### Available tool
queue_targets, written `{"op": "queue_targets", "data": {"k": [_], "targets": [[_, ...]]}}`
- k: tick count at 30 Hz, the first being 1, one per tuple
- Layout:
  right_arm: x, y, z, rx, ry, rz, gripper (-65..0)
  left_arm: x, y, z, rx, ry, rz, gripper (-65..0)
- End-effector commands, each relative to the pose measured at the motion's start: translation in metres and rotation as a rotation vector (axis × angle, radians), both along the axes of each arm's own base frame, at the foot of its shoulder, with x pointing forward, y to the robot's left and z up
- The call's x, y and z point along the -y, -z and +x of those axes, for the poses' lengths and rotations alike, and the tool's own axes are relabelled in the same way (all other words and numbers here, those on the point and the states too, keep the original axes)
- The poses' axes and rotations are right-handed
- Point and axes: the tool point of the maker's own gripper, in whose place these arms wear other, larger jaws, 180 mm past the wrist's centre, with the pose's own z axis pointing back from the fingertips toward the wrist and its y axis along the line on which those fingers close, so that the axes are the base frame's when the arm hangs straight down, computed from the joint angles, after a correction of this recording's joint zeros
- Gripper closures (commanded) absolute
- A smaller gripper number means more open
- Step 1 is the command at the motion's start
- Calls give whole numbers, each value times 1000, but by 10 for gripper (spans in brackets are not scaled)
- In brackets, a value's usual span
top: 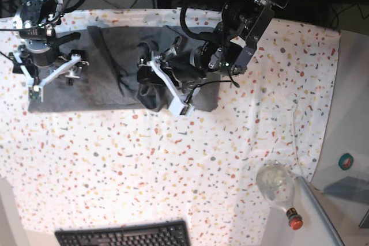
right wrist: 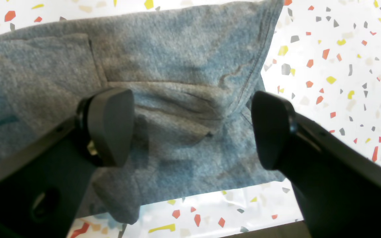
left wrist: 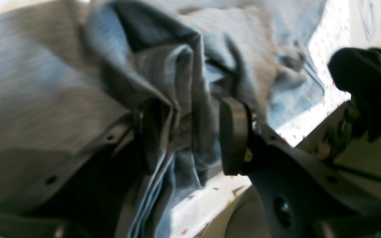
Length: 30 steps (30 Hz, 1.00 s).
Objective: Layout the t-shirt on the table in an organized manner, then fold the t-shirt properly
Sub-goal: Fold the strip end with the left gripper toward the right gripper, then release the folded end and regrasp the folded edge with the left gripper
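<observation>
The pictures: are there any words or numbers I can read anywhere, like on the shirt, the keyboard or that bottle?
No text can be read in any view.
t-shirt: plain grey, no print showing.
keyboard: key legends too small to read.
bottle: clear with a red cap, no label visible.
round teal sticker: too small and blurred to read.

A dark-grey t-shirt (top: 109, 67) lies across the far side of the speckled worktop (top: 173, 165), flat at one end and bunched at the other. The left claw (top: 154, 87) sits in the bunched folds — jaws parted around cloth. The right claw (top: 49, 76) hovers spread wide over the flat end. A keyboard (top: 124, 235) and a clear bottle (top: 279, 191) lie at the near edge.
</observation>
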Motion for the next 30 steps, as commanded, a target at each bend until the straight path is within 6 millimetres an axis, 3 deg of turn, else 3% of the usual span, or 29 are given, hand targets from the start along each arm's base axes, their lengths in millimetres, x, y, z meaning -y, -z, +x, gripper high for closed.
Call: {"op": "queue_targets", "data": {"k": [1,5,12,15,16,18,20,21,23,24,27,30], "targets": [[3,-11,7,45,1,-15,-509,8,-9,8,29,9,-24,-276],[7,-11,6,45,11,-19,-509,33,-9,9,38,92,-15,-276],[66,-30,6,95,173,-76,-509,82,-14,8,43,204,-26,-275],[82,-38,8,122,222,-87,-512,86,-31,13,86,206,-52,-273],[88,-41,9,130,237,-92,-513,79,-37,19,110,194,-53,-273],[99,-50,16,161,271,-96,-516,43,-41,30,137,125,-39,-273],[108,-55,20,162,288,-82,-524,-16,-41,39,128,-6,-29,-267],[108,-55,22,149,276,-47,-539,-52,-38,42,107,-85,-20,-237],[119,-59,22,116,263,18,-545,-124,-28,41,64,-239,4,-97],[123,-54,18,71,258,60,-542,-156,-27,40,60,-296,14,-8],[139,-28,7,-82,269,155,-542,-237,-25,26,78,-420,79,0],[149,3,3,-169,238,206,-542,-292,-21,7,83,-509,210,0]]}}
